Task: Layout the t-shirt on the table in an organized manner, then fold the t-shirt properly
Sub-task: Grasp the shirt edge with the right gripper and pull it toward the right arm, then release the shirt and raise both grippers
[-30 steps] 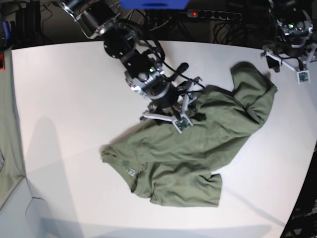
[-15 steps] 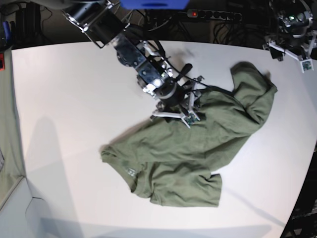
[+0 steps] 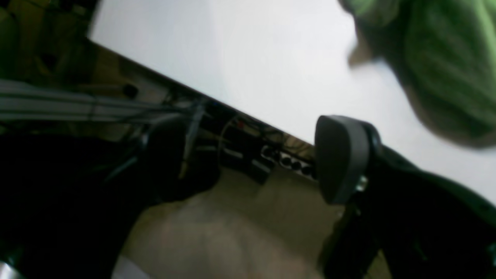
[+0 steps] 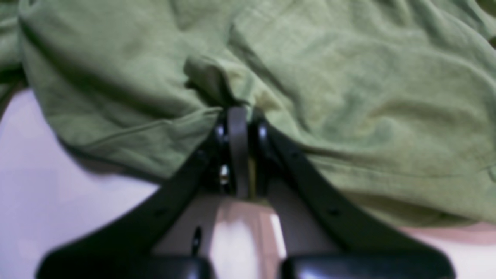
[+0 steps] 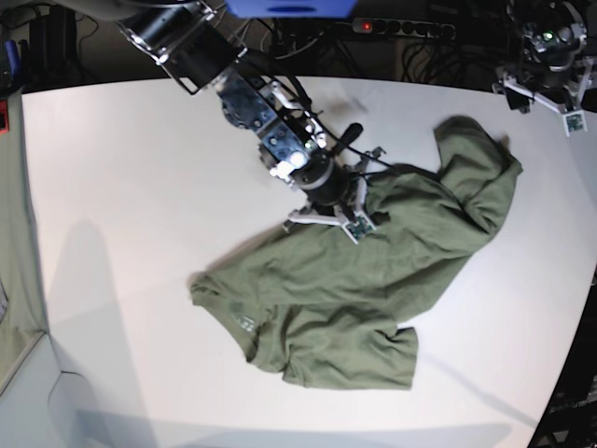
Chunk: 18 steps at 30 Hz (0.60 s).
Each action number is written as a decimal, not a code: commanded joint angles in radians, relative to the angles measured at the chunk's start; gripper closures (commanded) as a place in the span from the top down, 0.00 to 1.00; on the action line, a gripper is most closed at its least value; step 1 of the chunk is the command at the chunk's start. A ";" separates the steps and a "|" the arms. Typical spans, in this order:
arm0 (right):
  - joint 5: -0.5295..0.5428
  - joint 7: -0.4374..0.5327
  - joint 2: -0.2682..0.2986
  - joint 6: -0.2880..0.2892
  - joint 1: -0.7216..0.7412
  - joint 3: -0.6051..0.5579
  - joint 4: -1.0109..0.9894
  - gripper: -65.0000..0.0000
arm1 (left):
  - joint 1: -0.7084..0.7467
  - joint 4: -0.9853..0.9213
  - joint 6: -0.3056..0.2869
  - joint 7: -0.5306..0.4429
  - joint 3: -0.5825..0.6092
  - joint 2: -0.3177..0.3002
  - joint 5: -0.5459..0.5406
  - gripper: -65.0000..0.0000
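The olive-green t-shirt (image 5: 373,280) lies crumpled on the white table (image 5: 140,187), right of centre, with its collar at the lower left and one bunched end toward the far right. My right gripper (image 5: 367,202) sits on the shirt's upper edge. In the right wrist view the right gripper (image 4: 238,116) is shut, pinching a raised fold of the t-shirt (image 4: 348,97). My left gripper (image 5: 548,79) hovers over the table's far right corner, apart from the shirt. In the left wrist view the left gripper (image 3: 257,162) is open and holds nothing, and the t-shirt (image 3: 445,58) shows at the upper right.
A power strip (image 5: 401,28) with a red light and cables lies behind the table's far edge. A green cloth strip (image 5: 14,233) hangs at the left border. The table's curved edge runs down the right side (image 5: 583,308).
My right gripper slid right along the shirt's upper edge and closed on a fold of fabric. The left arm shifted slightly at the far right corner, still open.
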 commanded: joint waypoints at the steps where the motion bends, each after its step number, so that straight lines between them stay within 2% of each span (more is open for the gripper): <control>1: 0.000 0.022 -0.008 -0.001 0.017 0.004 0.027 0.00 | -0.013 0.007 0.006 -0.017 -0.004 -0.024 0.001 0.78; 4: 0.000 0.019 0.017 -0.001 -0.042 0.068 0.148 0.00 | -0.019 -0.019 0.006 -0.017 -0.008 -0.029 0.001 0.78; 11: 0.001 0.019 0.072 -0.001 -0.298 0.332 0.642 0.00 | -0.039 -0.013 0.006 -0.017 -0.004 -0.029 -0.007 0.78; 15: 0.001 0.030 0.073 0.001 -0.457 0.484 0.791 0.00 | -0.053 -0.008 0.006 -0.013 -0.010 -0.029 -0.077 0.78; 18: 0.001 0.033 0.073 0.001 -0.580 0.567 0.817 0.00 | -0.053 0.015 0.006 -0.008 -0.010 -0.029 -0.160 0.78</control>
